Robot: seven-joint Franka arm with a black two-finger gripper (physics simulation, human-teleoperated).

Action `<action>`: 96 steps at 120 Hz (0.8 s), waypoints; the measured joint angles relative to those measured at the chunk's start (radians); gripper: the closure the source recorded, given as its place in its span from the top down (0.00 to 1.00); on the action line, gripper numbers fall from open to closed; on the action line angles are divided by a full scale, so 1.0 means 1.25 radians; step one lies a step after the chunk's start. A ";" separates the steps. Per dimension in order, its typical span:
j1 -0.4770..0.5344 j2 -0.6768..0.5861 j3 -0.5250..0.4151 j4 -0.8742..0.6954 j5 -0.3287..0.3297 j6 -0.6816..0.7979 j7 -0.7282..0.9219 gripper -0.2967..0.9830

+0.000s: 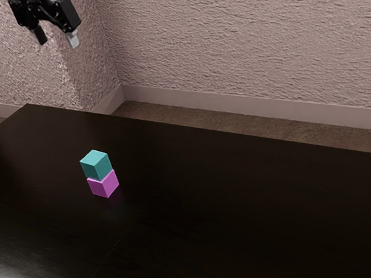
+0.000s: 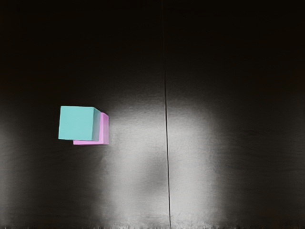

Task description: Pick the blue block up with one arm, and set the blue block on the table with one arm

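High above the table, at the exterior view's upper left, my gripper (image 1: 57,39) is open, its two fingers apart with nothing between them. The blue block, a teal cube (image 1: 96,165), rests on top of a pink block (image 1: 104,184), which stands on the dark table (image 1: 243,205). In the wrist view the blue block (image 2: 76,123) covers most of the pink block (image 2: 105,129). My gripper is well above both blocks and touches neither.
The tabletop (image 2: 238,143) is black and glossy, with a thin seam running across it. Beyond its far edge stand rough pinkish walls (image 1: 242,43) with a pale baseboard (image 1: 234,102).
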 joint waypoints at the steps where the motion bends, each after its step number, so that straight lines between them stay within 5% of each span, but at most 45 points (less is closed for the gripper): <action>1: 0.000 0.000 0.000 0.000 0.000 0.000 0.000 0.77; 22: 0.005 -0.001 -0.004 -0.023 0.000 0.021 0.000 0.77; 57: 0.053 -0.068 -0.005 -0.448 0.005 0.261 -0.002 0.77; 96: 0.152 -0.053 -0.004 -0.605 0.021 0.473 0.011 0.77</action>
